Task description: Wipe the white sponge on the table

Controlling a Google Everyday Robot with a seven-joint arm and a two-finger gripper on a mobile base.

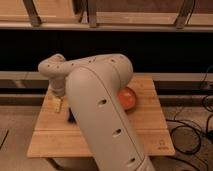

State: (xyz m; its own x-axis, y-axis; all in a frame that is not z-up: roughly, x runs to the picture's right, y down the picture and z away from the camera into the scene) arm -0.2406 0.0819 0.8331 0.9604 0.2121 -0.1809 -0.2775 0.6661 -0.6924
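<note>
My gripper [58, 98] points down over the left part of the light wooden table [150, 132], below the bent wrist at the left. The white sponge [58, 104], a small pale cream block, sits at the gripper's tip, held against the tabletop near its left edge. My thick white arm crosses the middle of the view and hides much of the table's centre and front.
An orange round bowl-like thing [128, 98] stands on the table just right of my arm, partly hidden by it. A small dark thing [71, 118] peeks out beside the arm. Grey metal shelving rails [105, 26] run behind. Black cables [196, 131] lie on the floor at right.
</note>
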